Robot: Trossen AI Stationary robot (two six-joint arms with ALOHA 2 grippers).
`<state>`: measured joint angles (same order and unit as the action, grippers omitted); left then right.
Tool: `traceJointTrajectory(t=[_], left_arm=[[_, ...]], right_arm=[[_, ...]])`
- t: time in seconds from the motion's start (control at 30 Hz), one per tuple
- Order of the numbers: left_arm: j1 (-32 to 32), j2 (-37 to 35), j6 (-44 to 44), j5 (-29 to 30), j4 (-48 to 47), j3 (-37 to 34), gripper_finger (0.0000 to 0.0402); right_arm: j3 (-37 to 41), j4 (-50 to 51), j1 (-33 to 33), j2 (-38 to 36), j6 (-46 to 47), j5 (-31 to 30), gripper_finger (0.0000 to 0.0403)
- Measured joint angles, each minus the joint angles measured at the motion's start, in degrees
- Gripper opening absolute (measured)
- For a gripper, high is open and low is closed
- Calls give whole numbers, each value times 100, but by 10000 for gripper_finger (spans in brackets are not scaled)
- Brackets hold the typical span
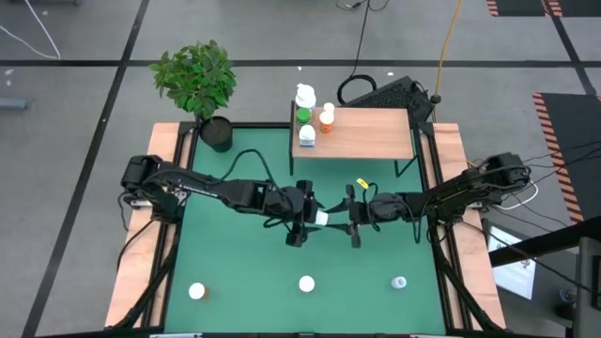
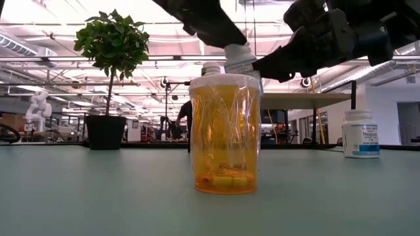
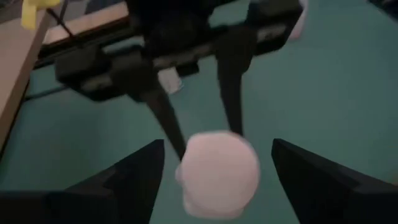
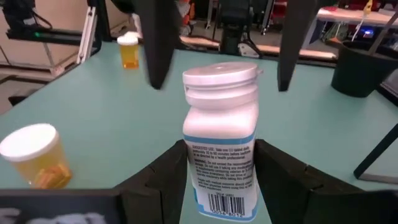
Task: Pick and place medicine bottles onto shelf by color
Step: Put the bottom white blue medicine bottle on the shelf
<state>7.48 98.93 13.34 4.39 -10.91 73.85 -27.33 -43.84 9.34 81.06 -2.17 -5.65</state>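
Bottles: five on my shelf (image 1: pixel 366 133), three left on the mat, white bottle (image 1: pixel 321 219) mid-air, right gripper (image 1: pixel 354 218) clamped on it, left gripper (image 1: pixel 299 217) spread apart

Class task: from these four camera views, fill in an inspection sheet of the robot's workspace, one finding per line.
Surface: green table mat, wooden side rails.
Job's things: five medicine bottles at the shelf left end; three bottles on the mat's near edge; one white bottle held mid-table.
Clutter: potted plant.
Grippers: right gripper shut on the white bottle; left gripper open around its cap.
Cables: yellow and black leads behind the shelf.
Surroundings: open hall with ceiling lights.
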Motion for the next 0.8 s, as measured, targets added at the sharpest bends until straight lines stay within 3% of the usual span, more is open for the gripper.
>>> traceJointTrajectory(t=[0.3,0.57,0.73,0.8], left_arm=[[-12,11,-134,48,-268,4,209],[-36,-100,-359,127,-365,2,179],[-201,-136,-495,373,-738,18,177],[-278,-120,-556,372,-938,4,177]], right_arm=[[2,-174,-2,2,149,264,165],[4,-147,-134,-1,529,251,207],[9,267,-163,-217,1061,-912,236],[36,544,-172,-418,1114,-1107,238]])
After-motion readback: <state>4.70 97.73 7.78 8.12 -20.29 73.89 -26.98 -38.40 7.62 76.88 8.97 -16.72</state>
